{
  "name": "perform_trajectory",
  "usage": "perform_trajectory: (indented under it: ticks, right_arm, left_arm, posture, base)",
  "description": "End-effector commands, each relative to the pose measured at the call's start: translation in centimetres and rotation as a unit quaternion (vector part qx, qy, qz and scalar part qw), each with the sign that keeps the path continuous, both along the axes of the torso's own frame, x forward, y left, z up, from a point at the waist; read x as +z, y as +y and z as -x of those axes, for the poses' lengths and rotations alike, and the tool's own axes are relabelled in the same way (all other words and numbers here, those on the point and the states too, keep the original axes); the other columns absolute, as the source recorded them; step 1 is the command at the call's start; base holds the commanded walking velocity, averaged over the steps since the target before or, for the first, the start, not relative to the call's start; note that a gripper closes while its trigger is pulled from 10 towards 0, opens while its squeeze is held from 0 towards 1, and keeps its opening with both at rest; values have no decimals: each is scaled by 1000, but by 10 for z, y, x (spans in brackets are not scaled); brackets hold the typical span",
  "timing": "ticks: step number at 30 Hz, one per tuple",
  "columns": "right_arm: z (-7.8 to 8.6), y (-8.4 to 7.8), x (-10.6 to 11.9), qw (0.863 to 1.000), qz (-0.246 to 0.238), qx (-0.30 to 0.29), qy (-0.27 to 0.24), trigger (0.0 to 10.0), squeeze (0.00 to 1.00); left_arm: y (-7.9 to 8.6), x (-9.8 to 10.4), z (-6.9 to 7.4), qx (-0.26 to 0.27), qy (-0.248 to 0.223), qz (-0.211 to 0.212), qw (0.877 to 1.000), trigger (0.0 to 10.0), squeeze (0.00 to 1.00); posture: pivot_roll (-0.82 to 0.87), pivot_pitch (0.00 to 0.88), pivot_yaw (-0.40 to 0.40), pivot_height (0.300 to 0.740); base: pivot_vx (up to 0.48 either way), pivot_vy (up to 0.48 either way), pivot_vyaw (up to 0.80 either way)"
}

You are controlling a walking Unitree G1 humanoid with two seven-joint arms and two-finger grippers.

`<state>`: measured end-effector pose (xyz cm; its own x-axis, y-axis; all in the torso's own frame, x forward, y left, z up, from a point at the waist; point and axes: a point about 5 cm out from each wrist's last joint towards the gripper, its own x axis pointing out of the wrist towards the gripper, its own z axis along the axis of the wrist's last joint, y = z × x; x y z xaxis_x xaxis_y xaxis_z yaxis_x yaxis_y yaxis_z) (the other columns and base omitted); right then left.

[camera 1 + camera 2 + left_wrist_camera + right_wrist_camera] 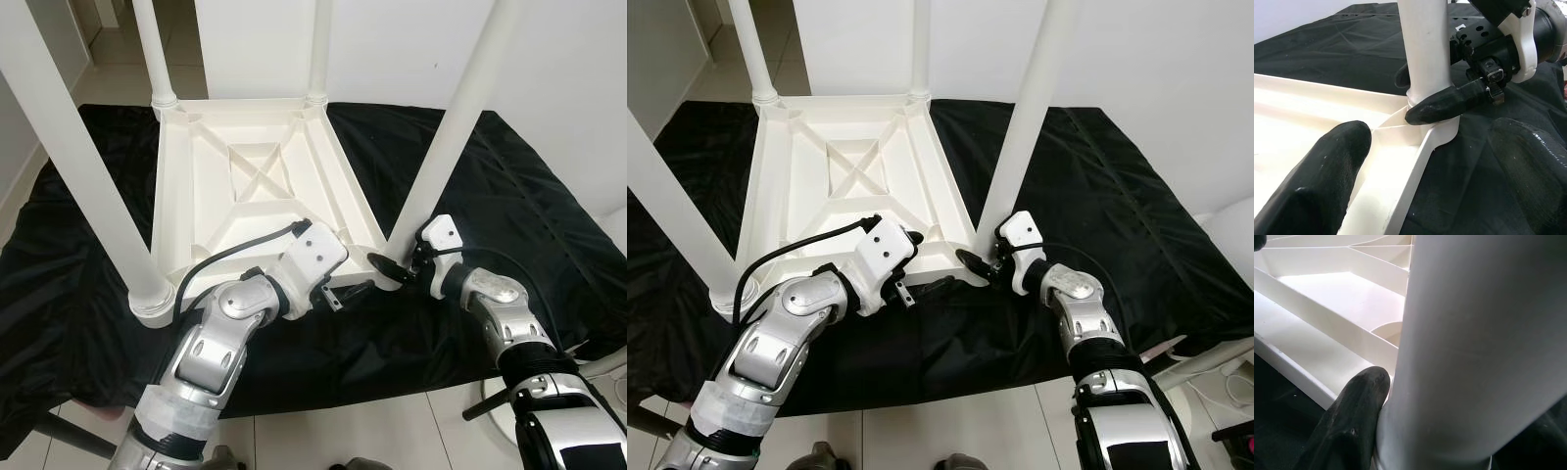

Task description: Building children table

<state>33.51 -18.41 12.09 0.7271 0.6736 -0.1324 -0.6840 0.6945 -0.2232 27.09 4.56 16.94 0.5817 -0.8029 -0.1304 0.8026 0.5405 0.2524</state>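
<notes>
- A white plastic children's table [250, 186] lies upside down on a black cloth sheet [509, 196] spread over a work table on a pale tiled floor [392, 431]; its ribbed underside, with a diagonal cross of stiffening ribs in the middle, faces up.
- Four round white plastic legs stand up from the corners of this table: two at the far corners [155, 59] [318, 49], one at the near corner on the robot's left [93, 186], and one at the near corner on the robot's right [456, 127].
- The right gripper [392, 266] is at the foot of the near right leg, just where that leg meets the table's corner socket. In the left wrist view one black finger [1449, 104] lies across the front of the leg's base and another dark fingertip shows at its other side, so the pincer is clamped around the leg; the right wrist view shows a finger [1354, 421] pressed against the white tube.
- The left gripper [358, 291] reaches along the table's near edge, close to the same corner. Its two black fingers [1327, 176] are spread apart, one over the white frame rail and the other over the black sheet beside the table, gripping nothing.
- A white wall [549, 59] rises behind the far side of the table.
</notes>
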Motion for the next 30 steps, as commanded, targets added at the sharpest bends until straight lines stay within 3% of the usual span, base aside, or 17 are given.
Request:
perform_trajectory:
  ticks: [1, 5, 9, 12, 14, 15, 16, 18, 21, 25, 30]
  right_arm:
    - [2, -3, -8, 1000, -2, -15, 22, 10000, 0]
    - [3, 4, -9, 999, -23, -47, 14, 10000, 0]
    - [6, 26, -15, 984, -76, -160, 17, 10000, 0]
    - [8, 34, -16, 977, -93, -191, 20, 10000, 0]
    - [10, 40, -18, 959, -115, -257, 25, 10000, 0]
    - [12, 44, -20, 944, -133, -301, 36, 10000, 0]
    - [12, 44, -20, 944, -133, -301, 36, 10000, 0]
    - [19, 55, -20, 917, -168, -359, 55, 10000, 0]
    - [25, 67, -15, 894, -201, -395, 58, 10000, 0]
    - [26, 78, -7, 900, -219, -372, 58, 10000, 0]
    - [27, 78, -3, 907, -209, -362, 48, 10000, 0]
  left_arm:
    - [1, 1, -1, 31, -9, 0, 999, 10000, 0]
    - [1, 1, -1, 32, -8, 0, 999, 10000, 0]
    - [2, -1, 1, 32, -6, 0, 999, 10000, 0]
    - [2, -1, 2, 31, -6, -1, 1000, 10000, 0]
    - [2, -1, 1, 31, -6, -1, 999, 10000, 0]
    - [2, -1, 1, 31, -5, -1, 999, 10000, 0]
    - [2, -1, 1, 31, -5, -1, 999, 10000, 0]
    - [2, -1, 1, 32, -6, -2, 999, 10000, 0]
    - [2, -1, 2, 33, -5, -3, 999, 10000, 0]
    - [3, -1, 3, 33, -4, -1, 999, 10000, 0]
    - [2, -1, 3, 32, -5, -2, 999, 10000, 0]
  posture:
    - [-16, 0, -44, 740]
    - [-17, 0, -49, 740]
    - [-19, 0, -48, 740]
    - [-19, 0, -46, 740]
    - [-18, 0, -47, 740]
    - [-15, 0, -46, 740]
    - [-15, 0, -46, 740]
    - [-14, 1, -46, 740]
    - [-14, 1, -46, 740]
    - [-14, 2, -44, 740]
    - [-14, 2, -44, 740]
  base:
    - [0, 0, 0]
    - [0, 0, 0]
    - [0, 0, 0]
    - [0, 0, 0]
    - [0, 0, 0]
    - [0, 0, 0]
    - [0, 0, 0]
    - [0, 0, 0]
    - [0, 0, 0]
    - [0, 0, 0]
    - [0, 0, 0]
